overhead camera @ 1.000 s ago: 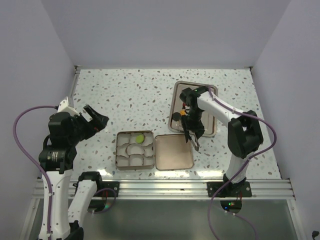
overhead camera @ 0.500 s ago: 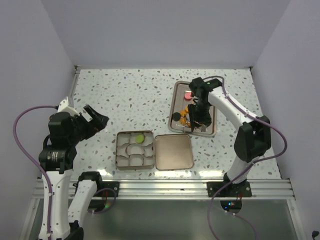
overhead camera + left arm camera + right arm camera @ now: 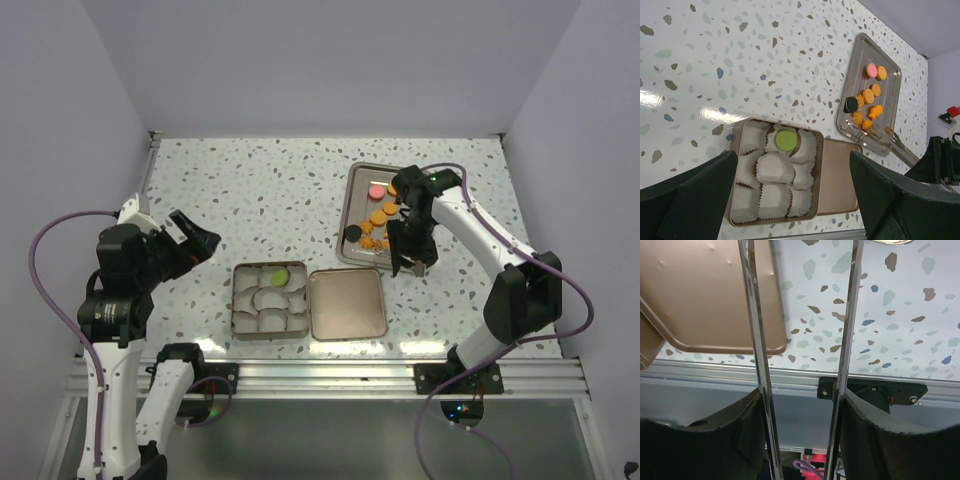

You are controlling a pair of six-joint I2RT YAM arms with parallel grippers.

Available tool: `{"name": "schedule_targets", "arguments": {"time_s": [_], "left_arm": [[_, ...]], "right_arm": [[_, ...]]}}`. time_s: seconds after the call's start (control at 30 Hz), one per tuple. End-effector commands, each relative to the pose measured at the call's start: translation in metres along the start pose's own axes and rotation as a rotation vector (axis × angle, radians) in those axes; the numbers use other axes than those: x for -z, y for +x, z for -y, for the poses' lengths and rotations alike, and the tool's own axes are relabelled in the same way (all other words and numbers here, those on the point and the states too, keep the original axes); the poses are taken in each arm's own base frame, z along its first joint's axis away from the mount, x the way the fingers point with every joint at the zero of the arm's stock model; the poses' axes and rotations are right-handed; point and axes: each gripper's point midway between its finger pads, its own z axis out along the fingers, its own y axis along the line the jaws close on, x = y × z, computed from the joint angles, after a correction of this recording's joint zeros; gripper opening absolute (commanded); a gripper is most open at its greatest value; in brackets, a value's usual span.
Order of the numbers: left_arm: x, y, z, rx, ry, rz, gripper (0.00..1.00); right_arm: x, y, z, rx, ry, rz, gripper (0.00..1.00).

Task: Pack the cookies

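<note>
L gripper wide, R gripper clamped

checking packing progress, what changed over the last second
The right gripper, gripping the tongs, rose a little and shifted slightly right over the tray, uncovering some of the cookies lying there. Unchanged: the left gripper is open and raised, the box holds one green cookie, and the lid lies beside it.

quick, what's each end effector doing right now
left end effector: open, empty
right end effector: closed on tongs
</note>
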Motion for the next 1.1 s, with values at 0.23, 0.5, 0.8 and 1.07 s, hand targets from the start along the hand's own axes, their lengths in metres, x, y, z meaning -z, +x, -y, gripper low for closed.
{"name": "schedule_targets", "arguments": {"time_s": [0.23, 0.5, 0.8, 1.07], "left_arm": [[0.014, -0.012, 0.012, -0.02, 0.041, 0.059, 1.0], [0.016, -0.015, 0.012, -0.018, 0.035, 0.071, 1.0], [0.015, -0.016, 0.012, -0.011, 0.036, 0.077, 1.0], [0.015, -0.017, 0.013, -0.006, 0.035, 0.081, 1.0]], "right_arm": [[-0.007, 0.009, -0.007, 0.004, -0.035, -0.091, 0.56], [-0.016, 0.005, -0.006, 0.01, -0.019, -0.111, 0.57], [-0.022, -0.001, -0.011, 0.015, -0.032, -0.12, 0.53], [-0.012, -0.004, -0.013, 0.02, -0.044, -0.102, 0.41]]}}
